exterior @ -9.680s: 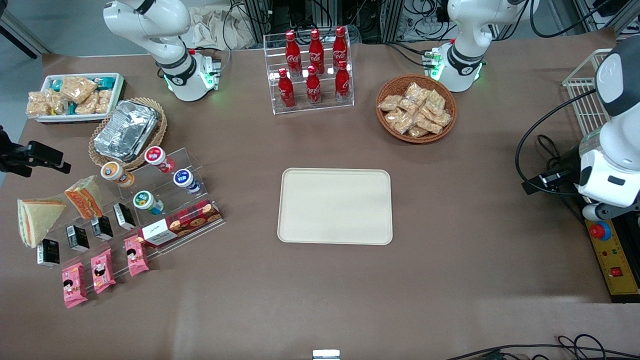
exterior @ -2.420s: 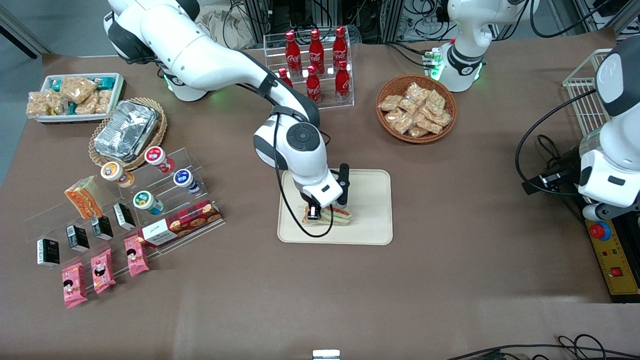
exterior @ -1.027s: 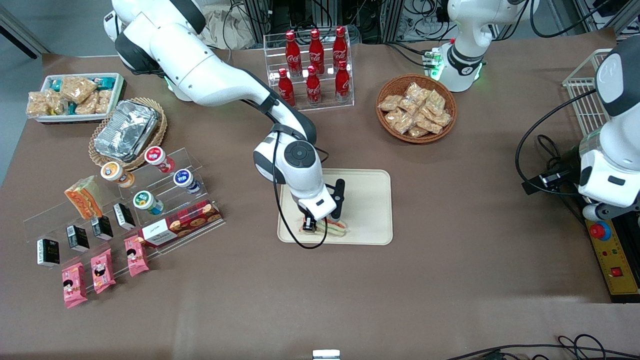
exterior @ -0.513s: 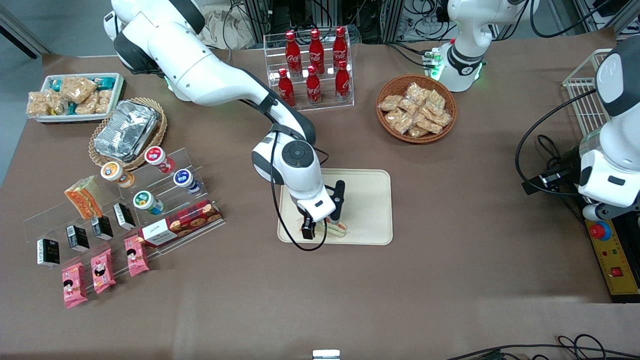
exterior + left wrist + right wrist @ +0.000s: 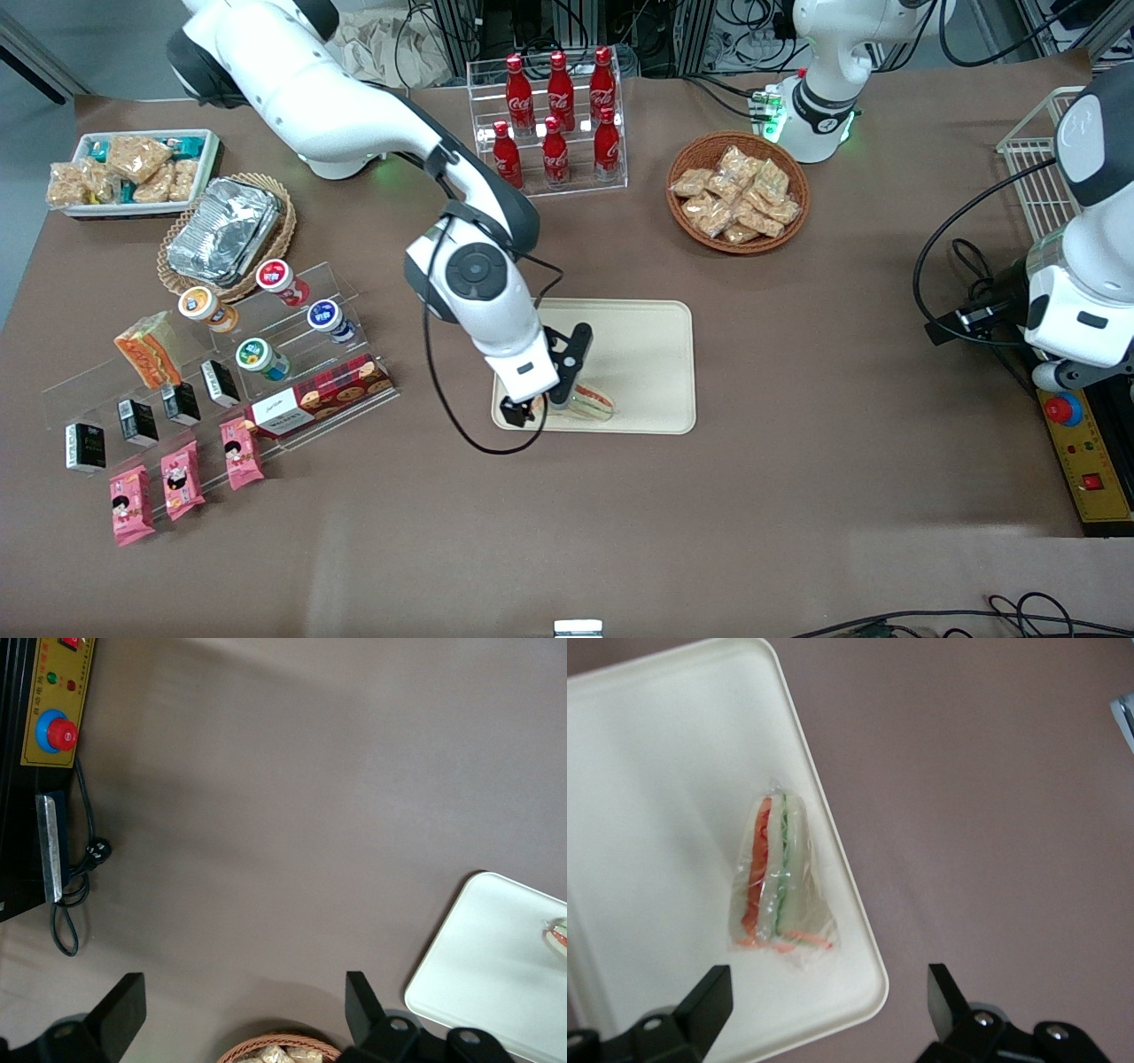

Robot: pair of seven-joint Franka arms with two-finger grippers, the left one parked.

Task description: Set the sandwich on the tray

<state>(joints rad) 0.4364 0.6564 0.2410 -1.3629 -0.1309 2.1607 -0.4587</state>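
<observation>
The sandwich [image 5: 592,404], a clear-wrapped white-bread wedge with red-orange and green stripes, lies flat on the cream tray [image 5: 642,354], near the tray edge closest to the front camera. My gripper [image 5: 540,394] is open and empty. It hangs above the tray's corner, beside the sandwich toward the working arm's end, not touching it. In the right wrist view the sandwich [image 5: 778,879] lies on the tray [image 5: 664,771] with my open gripper [image 5: 830,1010] clear of it over the tray's rounded corner. The left wrist view shows the tray [image 5: 483,966] and a sliver of the sandwich [image 5: 558,935].
A clear stand toward the working arm's end holds a smaller orange-faced wedge [image 5: 146,350], yogurt cups [image 5: 266,319] and a cookie box [image 5: 319,399]. A foil container [image 5: 221,229], a white snack bin [image 5: 133,168], a cola rack [image 5: 554,115] and a snack basket [image 5: 737,190] stand farther back.
My gripper has opened and let go of the sandwich, which now lies on the tray. The gripper has risen and drawn away toward the working arm's end.
</observation>
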